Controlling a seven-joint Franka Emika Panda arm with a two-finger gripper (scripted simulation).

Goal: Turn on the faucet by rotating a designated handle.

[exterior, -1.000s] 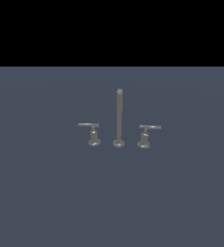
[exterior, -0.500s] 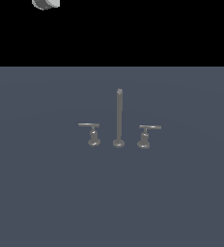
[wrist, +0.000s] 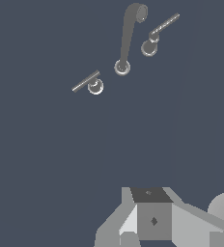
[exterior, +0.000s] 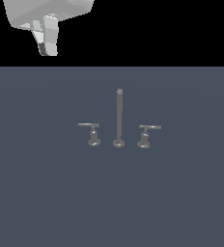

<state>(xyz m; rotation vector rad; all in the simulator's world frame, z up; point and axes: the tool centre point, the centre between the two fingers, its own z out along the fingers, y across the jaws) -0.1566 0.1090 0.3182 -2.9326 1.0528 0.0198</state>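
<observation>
Nothing of your task is done yet: the faucet (exterior: 118, 118) stands mid-table (exterior: 36, 193), and the hand (exterior: 45, 36) hangs high, well apart from it; I cannot tell whether it is open. Your handle (exterior: 90, 132), left of the spout in the exterior view, is untouched.

Faucet (exterior: 119, 118): dull-grey, upright spout rod. Handle (exterior: 91, 132): short T-lever at its 9 o'clock, bar level.
</observation>
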